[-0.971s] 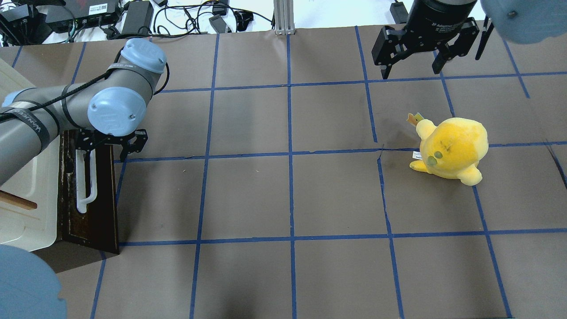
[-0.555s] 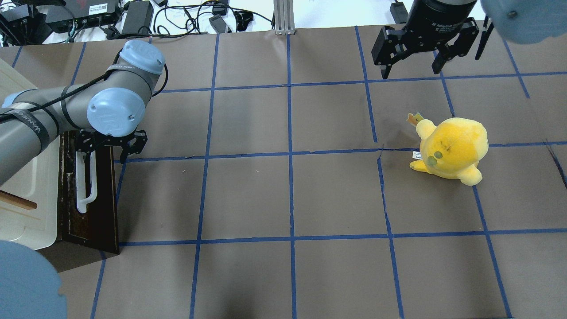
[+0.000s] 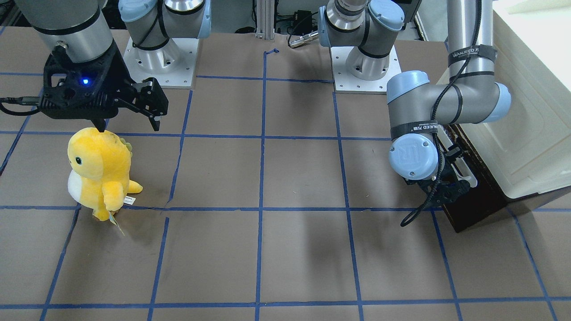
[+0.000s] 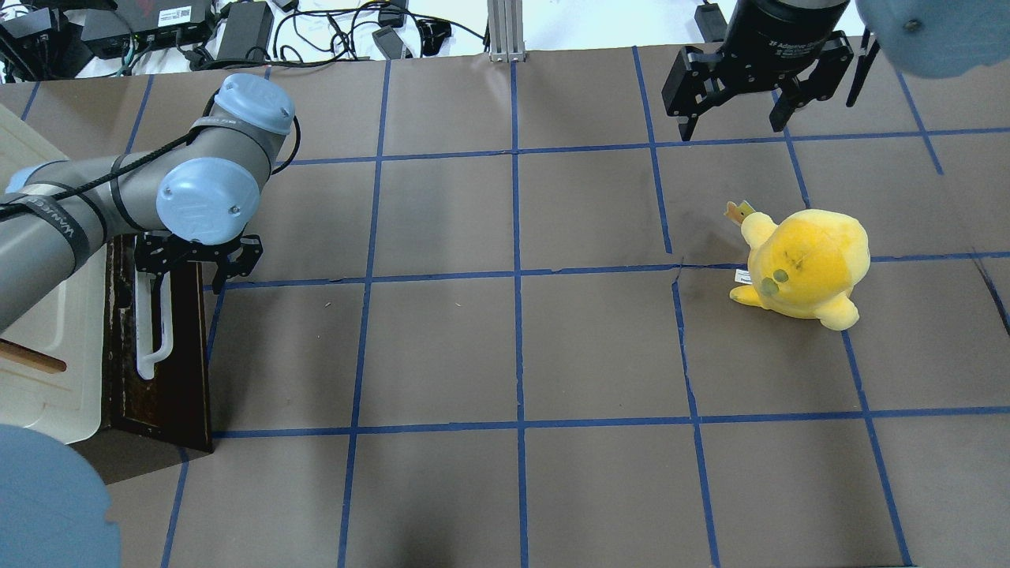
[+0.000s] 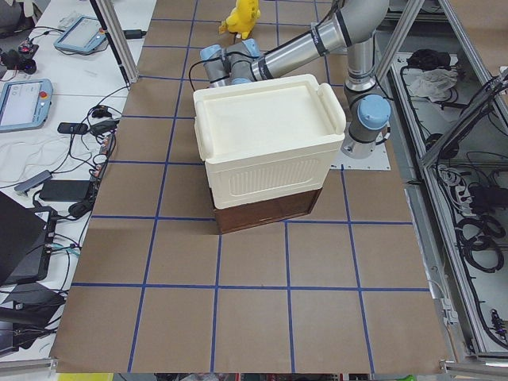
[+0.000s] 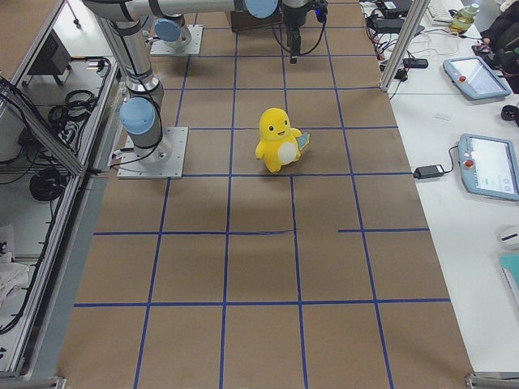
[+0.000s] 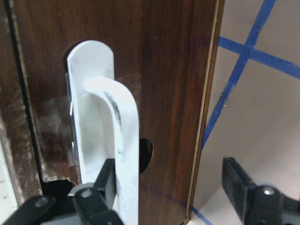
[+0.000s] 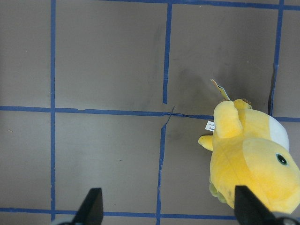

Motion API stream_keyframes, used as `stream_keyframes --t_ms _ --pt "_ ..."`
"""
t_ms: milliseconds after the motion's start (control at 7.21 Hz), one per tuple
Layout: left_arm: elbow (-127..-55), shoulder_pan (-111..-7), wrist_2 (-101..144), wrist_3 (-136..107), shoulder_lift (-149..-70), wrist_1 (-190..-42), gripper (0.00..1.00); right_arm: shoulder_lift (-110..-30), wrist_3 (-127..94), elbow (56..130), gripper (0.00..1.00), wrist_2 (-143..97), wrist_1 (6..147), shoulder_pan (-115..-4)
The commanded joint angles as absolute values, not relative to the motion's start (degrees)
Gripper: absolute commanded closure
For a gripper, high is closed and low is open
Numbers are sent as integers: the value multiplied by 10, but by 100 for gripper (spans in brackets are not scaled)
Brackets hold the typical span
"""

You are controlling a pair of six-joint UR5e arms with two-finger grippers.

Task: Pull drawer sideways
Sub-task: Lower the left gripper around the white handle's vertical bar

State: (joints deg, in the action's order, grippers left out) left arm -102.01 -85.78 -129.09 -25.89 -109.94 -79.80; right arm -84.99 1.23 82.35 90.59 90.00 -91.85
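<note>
The dark brown drawer (image 4: 180, 379) sits under the cream cabinet (image 4: 55, 347) at the table's left edge, and none of its pale inside shows. Its white bar handle (image 4: 150, 323) runs along the front. My left gripper (image 4: 197, 264) is open at the handle's far end. In the left wrist view the handle (image 7: 123, 140) lies just inside one finger (image 7: 96, 204), with the other finger (image 7: 246, 190) off beyond the drawer's edge (image 7: 201, 117). The drawer also shows in the front-facing view (image 3: 477, 203). My right gripper (image 4: 738, 110) is open and empty, high at the far right.
A yellow plush toy (image 4: 805, 264) stands on the right half of the table, below the right gripper; it also shows in the right wrist view (image 8: 253, 159). Cables and power bricks (image 4: 237, 31) lie beyond the far edge.
My left gripper has shifted very slightly at the handle's end. The drawer and the right arm have not moved.
</note>
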Motion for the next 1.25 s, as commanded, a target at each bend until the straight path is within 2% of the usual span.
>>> stream_keyframes --t_ms 0,139,416,832,971,1109 --pt "-1027 -857 -1291 -260 -1096 -797 31 -850 12 824 0 905 900 -918" --pt "-1027 -857 -1291 -259 -1095 -797 38 -850 12 824 0 905 900 -918" --pt "-1024 -857 -1292 -254 -1093 -798 40 -850 12 824 0 905 900 -918" --pt "-1025 -857 -1296 -253 -1089 -799 37 -850 12 824 0 905 900 -918" --pt "-1027 -856 -1299 -252 -1087 -802 29 -850 12 824 0 906 900 -918" --pt "-1026 -855 -1299 -252 -1086 -802 32 -850 12 824 0 905 900 -918"
